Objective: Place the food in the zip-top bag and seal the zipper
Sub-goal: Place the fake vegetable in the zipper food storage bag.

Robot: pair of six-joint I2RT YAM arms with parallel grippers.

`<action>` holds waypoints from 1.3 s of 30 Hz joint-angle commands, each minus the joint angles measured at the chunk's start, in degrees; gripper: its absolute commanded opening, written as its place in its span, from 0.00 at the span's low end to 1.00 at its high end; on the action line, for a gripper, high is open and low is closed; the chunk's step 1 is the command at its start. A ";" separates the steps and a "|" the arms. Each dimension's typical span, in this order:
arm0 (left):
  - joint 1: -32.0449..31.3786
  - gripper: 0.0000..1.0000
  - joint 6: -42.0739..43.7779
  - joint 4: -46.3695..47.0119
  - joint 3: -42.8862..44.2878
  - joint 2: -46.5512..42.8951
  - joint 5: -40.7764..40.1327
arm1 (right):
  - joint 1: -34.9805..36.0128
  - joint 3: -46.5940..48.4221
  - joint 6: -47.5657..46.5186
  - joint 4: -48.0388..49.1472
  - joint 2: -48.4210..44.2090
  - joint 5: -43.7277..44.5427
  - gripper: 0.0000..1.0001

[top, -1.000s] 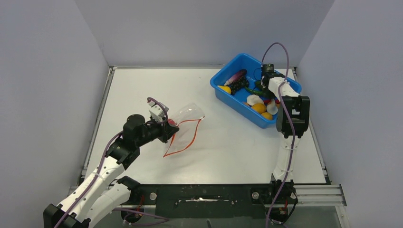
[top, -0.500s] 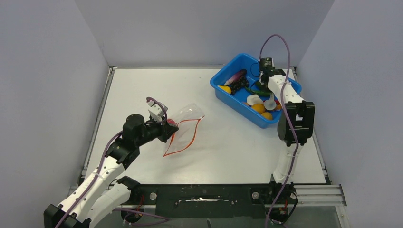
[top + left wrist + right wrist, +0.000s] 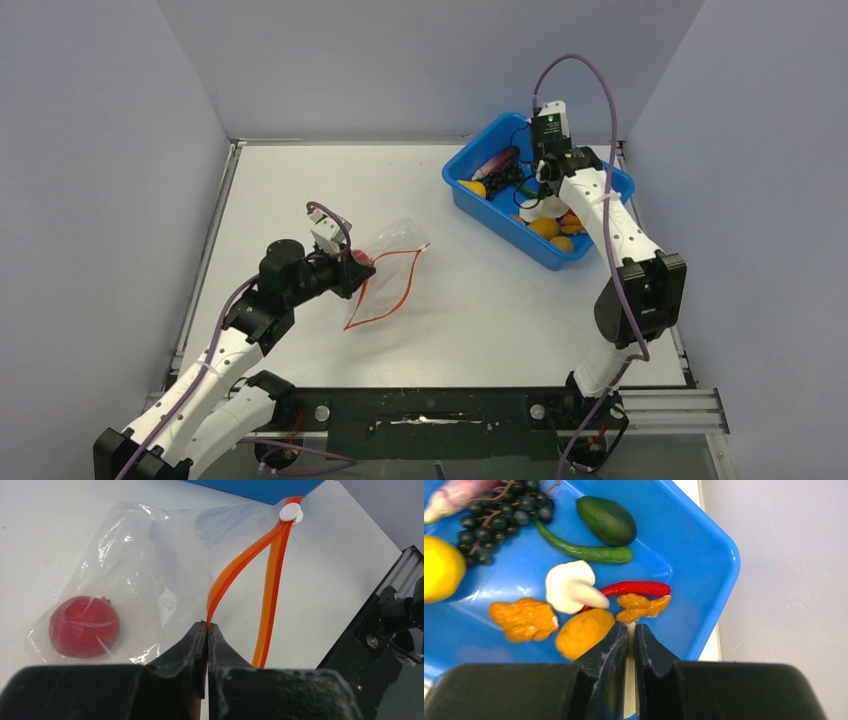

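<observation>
The clear zip-top bag (image 3: 395, 262) lies left of the table's middle with a red ball (image 3: 84, 626) inside. Its orange zipper (image 3: 235, 570) gapes, and a white slider (image 3: 291, 512) sits at the far end. My left gripper (image 3: 207, 625) is shut on the middle of one zipper strip. My right gripper (image 3: 631, 626) hangs over the blue tub (image 3: 704, 540), shut on a thin white food piece (image 3: 629, 680). Below it lie grapes (image 3: 499, 515), a green pod (image 3: 584, 551), a red chili (image 3: 636, 587), orange pieces (image 3: 524, 619) and a yellow fruit (image 3: 439, 567).
The blue tub (image 3: 480, 205) stands at the back right, close to the right wall (image 3: 740, 200) and the table's right edge. The black base rail (image 3: 440, 410) runs along the near edge. Purple cables loop above both arms.
The right arm has risen and swung left and back over the tub, its jaws closing on the white piece. The left arm and the bag have stayed put.
</observation>
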 commanded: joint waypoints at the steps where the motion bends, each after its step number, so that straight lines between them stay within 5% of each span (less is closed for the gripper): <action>1: 0.47 0.00 -3.73 4.04 1.61 1.21 -0.24 | 4.89 -2.81 2.89 3.37 -10.61 0.88 0.00; 17: 0.47 0.00 -15.69 5.25 11.64 7.28 1.08 | 16.74 -25.85 14.39 23.59 -39.95 -26.64 0.00; 25: 0.41 0.00 -22.52 7.49 12.79 9.68 3.18 | 22.70 -33.44 24.80 38.22 -43.63 -37.39 0.01; 39: 0.44 0.00 -31.77 14.06 9.97 9.67 7.06 | 34.12 -38.72 29.78 57.29 -37.78 -34.52 0.02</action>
